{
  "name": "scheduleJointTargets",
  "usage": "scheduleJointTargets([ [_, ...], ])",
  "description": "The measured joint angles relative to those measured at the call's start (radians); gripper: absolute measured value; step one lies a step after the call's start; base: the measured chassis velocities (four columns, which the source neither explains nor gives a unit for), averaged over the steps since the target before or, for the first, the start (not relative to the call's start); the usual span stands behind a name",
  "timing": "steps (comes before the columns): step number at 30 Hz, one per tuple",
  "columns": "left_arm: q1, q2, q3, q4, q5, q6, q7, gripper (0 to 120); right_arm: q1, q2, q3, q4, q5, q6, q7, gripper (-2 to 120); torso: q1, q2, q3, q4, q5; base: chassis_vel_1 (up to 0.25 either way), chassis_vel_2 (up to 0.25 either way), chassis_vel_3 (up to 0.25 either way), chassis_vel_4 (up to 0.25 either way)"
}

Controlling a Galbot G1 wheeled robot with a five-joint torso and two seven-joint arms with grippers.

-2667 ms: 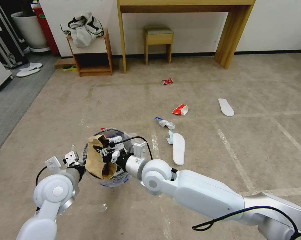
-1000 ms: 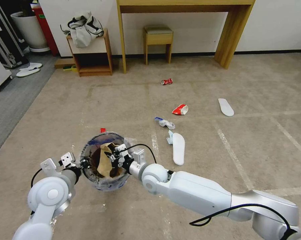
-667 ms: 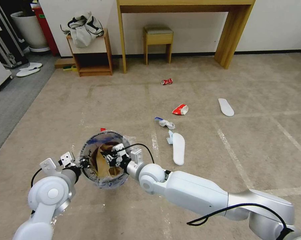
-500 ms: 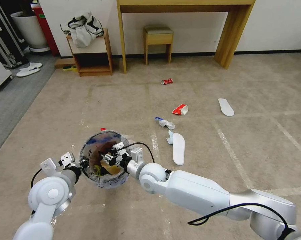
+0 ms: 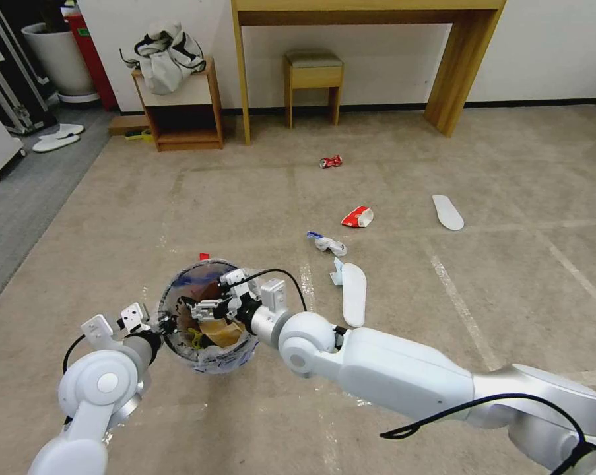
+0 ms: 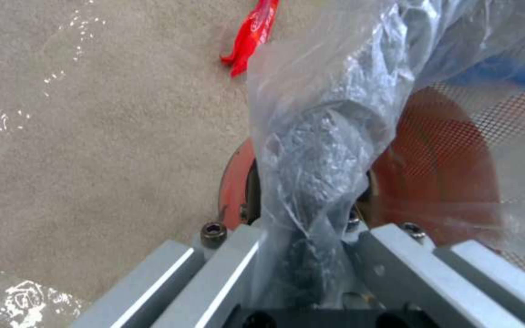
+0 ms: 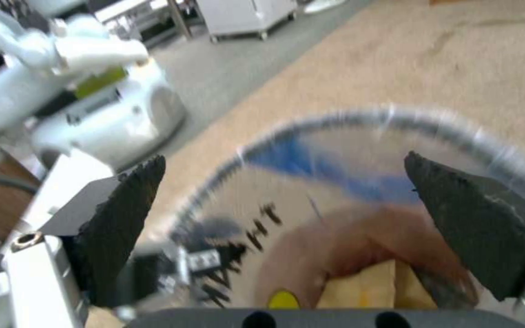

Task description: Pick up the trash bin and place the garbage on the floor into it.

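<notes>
Carton dropped since earlier into trash bin (image 5: 205,316), which my left tool (image 5: 160,324) holds aloft by its rim; right tool (image 5: 202,307) spread empty above; I judge bin light, liner slippery, rim best hold.

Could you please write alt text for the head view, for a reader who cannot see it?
The left hand grips the trash bin by its rim, while the right hand hangs open over a tan carton inside. Insoles, a crushed can and a cup lie on the carpet beyond.
</notes>
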Motion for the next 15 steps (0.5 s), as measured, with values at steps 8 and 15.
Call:
scheduleJointTargets([
  [8,-0.012,0.001,0.002,0.010,0.000,0.000,-0.001,0,0.003,-0.057,0.155,0.146,0.085,-0.006,0.014,100,0.000,0.000,0.000,0.0002,0.0001,0.000,0.000,0.000,0.000],
  [15,0.005,0.007,-0.013,0.001,0.008,-0.001,-0.002,0,-0.045,-0.193,0.449,0.266,0.133,0.013,-0.030,100,0.000,0.000,0.000,0.0003,0.0001,0.000,0.000,0.000,0.000],
])
